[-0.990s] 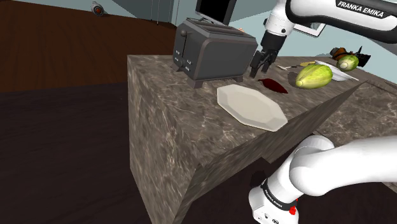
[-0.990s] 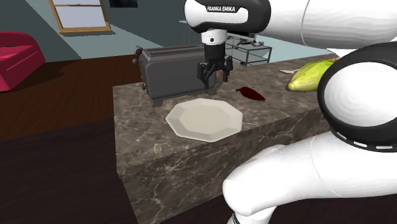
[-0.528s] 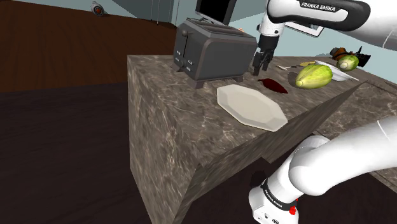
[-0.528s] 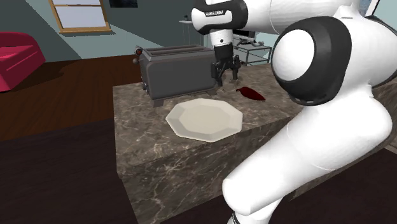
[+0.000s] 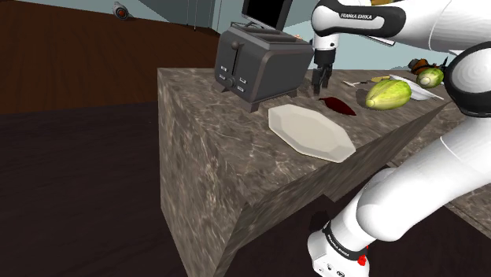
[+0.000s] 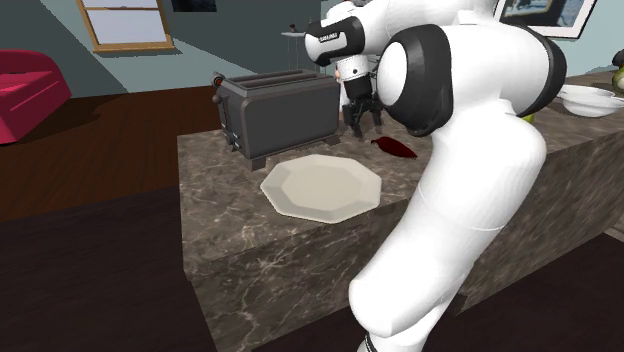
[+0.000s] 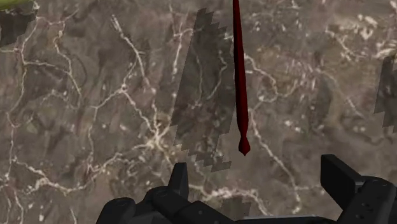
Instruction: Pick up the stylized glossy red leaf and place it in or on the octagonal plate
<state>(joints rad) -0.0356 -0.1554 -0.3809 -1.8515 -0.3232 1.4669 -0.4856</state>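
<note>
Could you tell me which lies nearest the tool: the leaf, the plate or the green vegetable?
The dark red leaf: its thin stem ends just beneath the tool, while the pale plate and green vegetable lie farther off.

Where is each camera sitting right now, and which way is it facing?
Shoulder view: beside and behind the arm's base, lower right, looking down over the marble counter at toaster, octagonal plate and red leaf; gripper hangs near the leaf.
Second exterior view: across the floor, facing the counter's front; the white arm looms at right.
Wrist view: on the hand, looking down at the counter and leaf stem; both open fingers show.
Shared: both exterior views show toaster, plate, leaf, gripper.
</note>
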